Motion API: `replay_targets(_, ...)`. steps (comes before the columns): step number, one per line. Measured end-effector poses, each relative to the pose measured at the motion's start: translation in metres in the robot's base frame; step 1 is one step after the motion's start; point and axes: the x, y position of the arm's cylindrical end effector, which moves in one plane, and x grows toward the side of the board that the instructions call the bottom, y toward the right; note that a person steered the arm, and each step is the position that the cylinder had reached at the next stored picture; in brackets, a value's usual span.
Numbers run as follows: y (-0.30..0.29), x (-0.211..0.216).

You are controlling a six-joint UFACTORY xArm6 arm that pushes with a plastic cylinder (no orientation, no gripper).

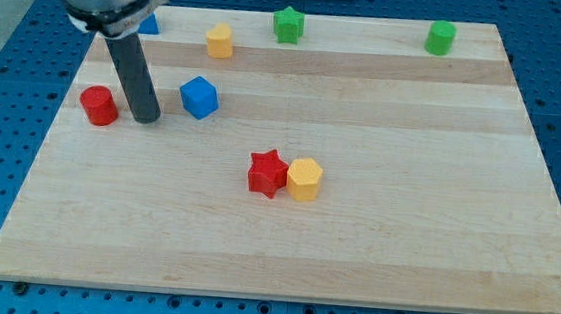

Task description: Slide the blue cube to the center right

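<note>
The blue cube (198, 97) sits on the wooden board (375, 235) in the upper left part of the view. My tip (146, 119) rests on the board just to the left of the blue cube, with a small gap between them. A red cylinder (98, 106) stands just left of my tip. The rod rises up to the arm's body at the view's top left.
A red star (268, 173) and a yellow hexagonal block (304, 179) touch near the board's middle. A yellow block (219, 41), a green star (288, 25) and a green cylinder (439, 37) lie along the top. A blue block (149, 24) is partly hidden behind the arm.
</note>
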Motion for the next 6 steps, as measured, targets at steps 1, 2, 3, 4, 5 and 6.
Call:
replay_targets(1,0.020,-0.029)
replay_targets(2,0.131,-0.030)
replay_targets(3,0.238,-0.030)
replay_targets(4,0.234,-0.026)
replay_targets(5,0.160,-0.037)
replay_targets(6,0.071,-0.037)
